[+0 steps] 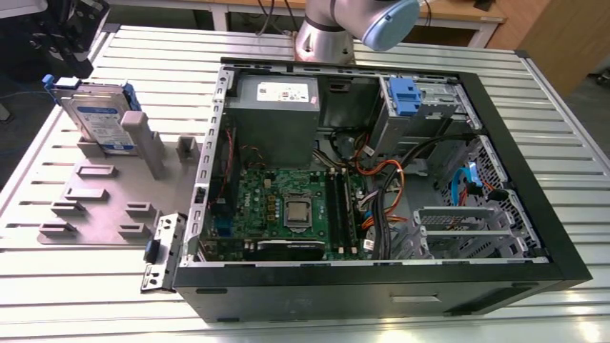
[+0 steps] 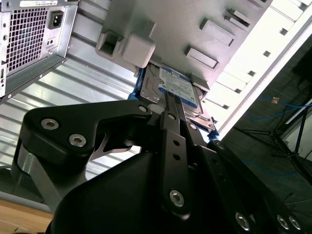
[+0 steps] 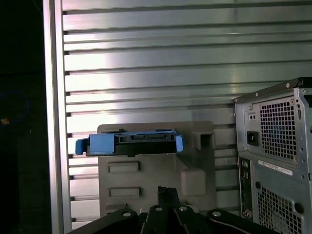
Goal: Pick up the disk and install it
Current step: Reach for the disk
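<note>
Finds the disk (image 1: 100, 121) on edge in the grey holder (image 1: 105, 193) on the bench (image 1: 86, 286), at the exterior view's left of the open computer case (image 1: 381, 300). Finds the hand (image 3: 168, 195) clenched.

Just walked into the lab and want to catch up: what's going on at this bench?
A robot arm is working on getting a disk into an open computer case. The disk stands on edge in a grey holder plate on the ribbed table, to the exterior view's left of the case. In the first wrist view the hand faces the disk from a distance and is not touching it. The disk has not been picked up.
</note>
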`<state>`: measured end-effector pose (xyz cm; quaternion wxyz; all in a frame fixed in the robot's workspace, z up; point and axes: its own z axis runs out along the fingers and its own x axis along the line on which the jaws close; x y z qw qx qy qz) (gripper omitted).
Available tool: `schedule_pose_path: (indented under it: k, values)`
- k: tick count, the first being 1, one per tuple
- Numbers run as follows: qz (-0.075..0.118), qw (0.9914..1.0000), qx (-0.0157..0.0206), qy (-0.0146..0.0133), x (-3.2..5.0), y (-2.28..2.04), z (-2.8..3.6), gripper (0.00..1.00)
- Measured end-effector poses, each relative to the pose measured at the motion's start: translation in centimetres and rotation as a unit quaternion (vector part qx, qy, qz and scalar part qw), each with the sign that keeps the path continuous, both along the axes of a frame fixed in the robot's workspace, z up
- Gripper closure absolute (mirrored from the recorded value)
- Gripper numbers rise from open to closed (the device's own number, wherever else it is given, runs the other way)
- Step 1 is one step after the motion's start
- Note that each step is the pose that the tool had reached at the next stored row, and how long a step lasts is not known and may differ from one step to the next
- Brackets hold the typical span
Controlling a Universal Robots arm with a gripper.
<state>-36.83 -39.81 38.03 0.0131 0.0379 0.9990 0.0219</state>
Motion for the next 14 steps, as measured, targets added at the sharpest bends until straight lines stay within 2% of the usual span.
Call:
schedule_pose_path:
  k: [14]
  values:
    - [0.0,1.0,0.0002,-0.0002,-0.03,0.06,-0.26,0.89]
